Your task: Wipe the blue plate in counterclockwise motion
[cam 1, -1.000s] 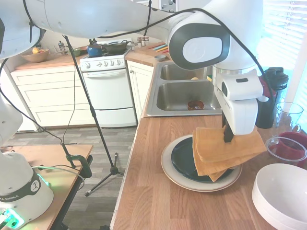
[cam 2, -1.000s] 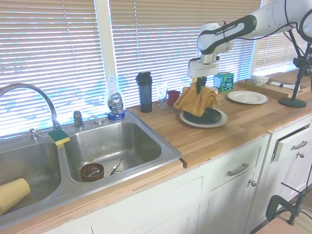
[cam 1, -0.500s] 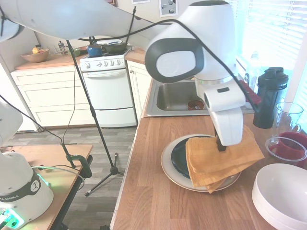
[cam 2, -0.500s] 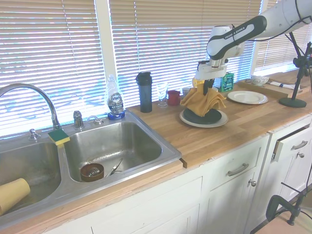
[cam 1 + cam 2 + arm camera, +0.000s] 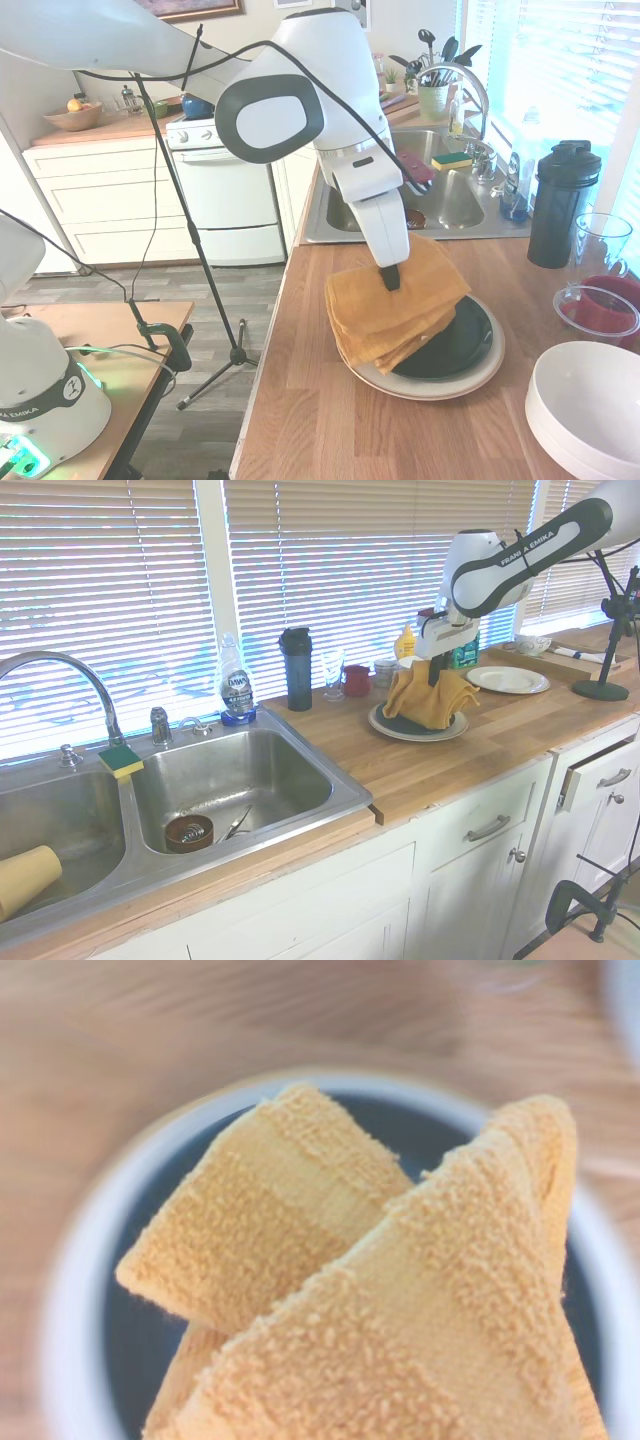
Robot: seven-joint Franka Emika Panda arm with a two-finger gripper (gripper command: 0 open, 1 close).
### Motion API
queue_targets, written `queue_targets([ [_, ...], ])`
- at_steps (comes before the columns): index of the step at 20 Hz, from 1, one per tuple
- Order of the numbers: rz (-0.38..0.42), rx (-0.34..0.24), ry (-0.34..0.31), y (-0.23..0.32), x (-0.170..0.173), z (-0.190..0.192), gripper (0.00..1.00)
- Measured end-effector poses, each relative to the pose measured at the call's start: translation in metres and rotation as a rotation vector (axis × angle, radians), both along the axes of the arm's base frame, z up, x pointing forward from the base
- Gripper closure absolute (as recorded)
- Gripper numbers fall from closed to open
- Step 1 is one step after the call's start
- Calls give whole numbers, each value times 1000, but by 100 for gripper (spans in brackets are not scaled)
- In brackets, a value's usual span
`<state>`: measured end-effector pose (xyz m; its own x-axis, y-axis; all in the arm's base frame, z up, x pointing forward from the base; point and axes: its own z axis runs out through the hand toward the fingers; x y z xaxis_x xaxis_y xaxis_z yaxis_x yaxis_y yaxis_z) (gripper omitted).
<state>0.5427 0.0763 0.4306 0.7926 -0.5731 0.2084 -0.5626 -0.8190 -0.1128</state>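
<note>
Gripper [image 5: 390, 277] pinching folded mustard terry cloth [image 5: 395, 308] over glossy dark teal-blue plate [image 5: 462, 340].
Cloth covers nine o'clock; sweep toward six with steady downward pressure.

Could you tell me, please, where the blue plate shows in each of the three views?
First exterior view: blue plate right of centre, its left part under the yellow towel.
Second exterior view: right of centre, a dark sliver below the towel.
Wrist view: dark ring around the towel.
Shared landmark: the cream plate beneath it.
</note>
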Motion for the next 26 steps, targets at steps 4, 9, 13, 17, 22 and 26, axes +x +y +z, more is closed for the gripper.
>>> queue_targets([
  [4,2,-34,18,31,-2,-13,100],
  [9,-16,-57,112,50,21,-55,100],
  [13,-56,-59,179,41,44,-76,100],
  [17,-116,-31,219,21,63,-78,100],
  [22,-147,-11,221,4,77,-76,100],
  [26,-106,-28,200,33,80,-70,100],
])
